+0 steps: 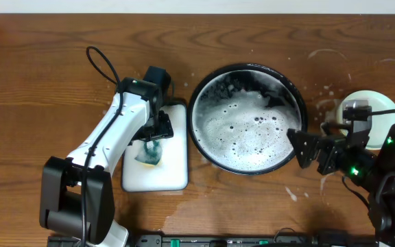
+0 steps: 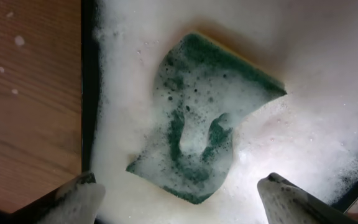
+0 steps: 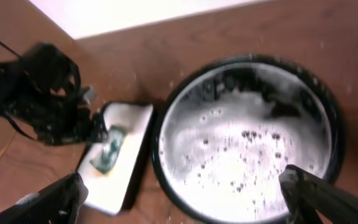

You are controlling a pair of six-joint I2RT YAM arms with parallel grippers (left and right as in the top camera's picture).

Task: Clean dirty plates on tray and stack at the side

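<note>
**Jaws open on both arms, sponge lying loose in its tray**

Left jaws stand wide apart and hold nothing. Their two fingertips [image 2: 73,202] are coated in foam and sit low over the white sponge tray [image 1: 173,171], which lies on the wooden worktop [image 1: 46,68] just left of the basin [image 1: 196,130]. The sponge [image 2: 204,118] lies in the suds between and ahead of those fingertips. It is green side up, bent into a curl, with a yellow edge showing along its top. No finger presses on it.

Right jaws are also spread wide and empty. They sit just outside the right rim of the basin and point toward it. From the right wrist, the foam [image 3: 241,155] covers most of the basin floor, with a dark bare patch toward the far side. I cannot tell whether any plate lies beneath it.

One pale plate [image 1: 369,98] rests on the worktop to the right of the basin, partly hidden by the right arm, so I cannot tell whether more are stacked there. Wet splashes [image 1: 321,89] dot the wood between this plate and the basin.
</note>
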